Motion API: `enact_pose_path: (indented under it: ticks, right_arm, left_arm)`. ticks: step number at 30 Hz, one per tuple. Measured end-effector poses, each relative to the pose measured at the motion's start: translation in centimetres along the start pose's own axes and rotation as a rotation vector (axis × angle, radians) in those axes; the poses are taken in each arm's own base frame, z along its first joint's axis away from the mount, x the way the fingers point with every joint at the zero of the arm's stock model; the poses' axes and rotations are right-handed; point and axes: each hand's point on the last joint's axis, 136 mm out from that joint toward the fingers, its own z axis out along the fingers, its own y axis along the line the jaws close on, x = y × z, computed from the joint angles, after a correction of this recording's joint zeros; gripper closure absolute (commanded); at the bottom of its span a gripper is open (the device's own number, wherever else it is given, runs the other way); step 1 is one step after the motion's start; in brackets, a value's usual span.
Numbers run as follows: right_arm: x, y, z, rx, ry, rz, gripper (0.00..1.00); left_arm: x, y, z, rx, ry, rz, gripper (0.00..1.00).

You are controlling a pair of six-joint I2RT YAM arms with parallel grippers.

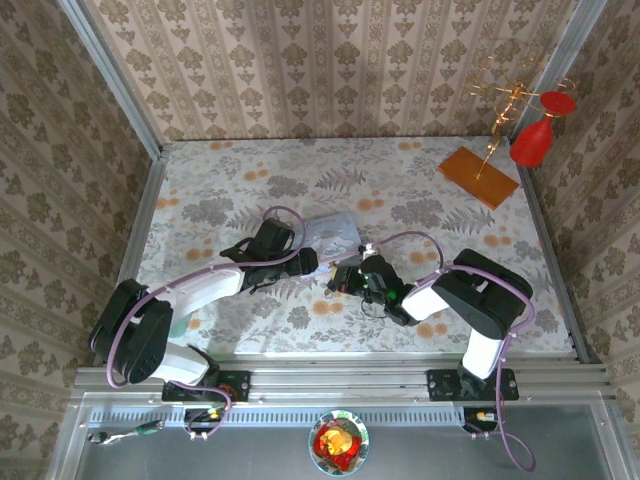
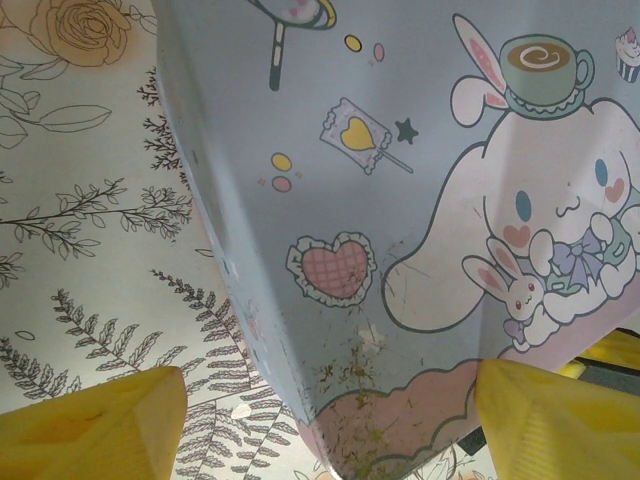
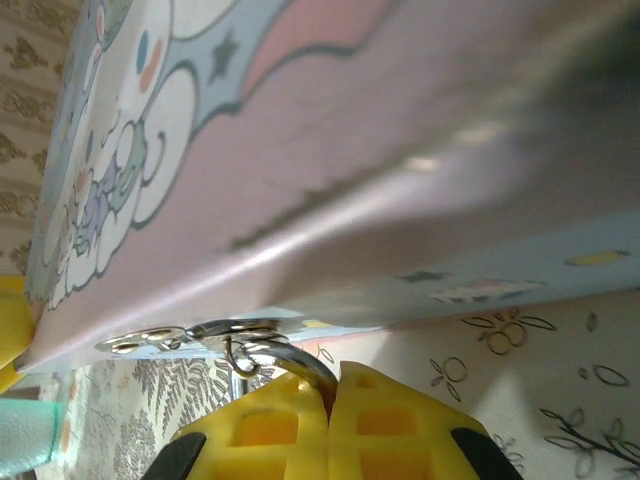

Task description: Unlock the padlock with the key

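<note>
Padlock (image 3: 303, 363) hangs off the hasp (image 3: 170, 338) on the near side of the pale blue cartoon tin (image 3: 350, 150), in the middle of the bench (image 1: 220, 190). Right gripper (image 3: 328, 392) has its jaws pinched together on it, only the metal loop poking out. Left gripper (image 2: 325, 425) jaws are wide apart, straddling the tin's corner.

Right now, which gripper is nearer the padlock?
Right. The right gripper is shut on the padlock, which hooks through the hasp of the tin. The left gripper is open astride a corner of the tin, apart from the padlock.
</note>
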Motion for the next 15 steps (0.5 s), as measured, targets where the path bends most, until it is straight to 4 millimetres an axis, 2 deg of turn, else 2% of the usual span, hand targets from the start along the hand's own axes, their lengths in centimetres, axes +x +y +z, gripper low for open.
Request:
enact_pose_path:
  ticks: [15]
  right_arm:
    - [-1.0, -0.9, -0.5, -0.030, -0.108, 0.279, 1.00]
  left_arm:
    - [-0.1, -1.1, 0.8, 0.028, -0.011, -0.028, 0.23]
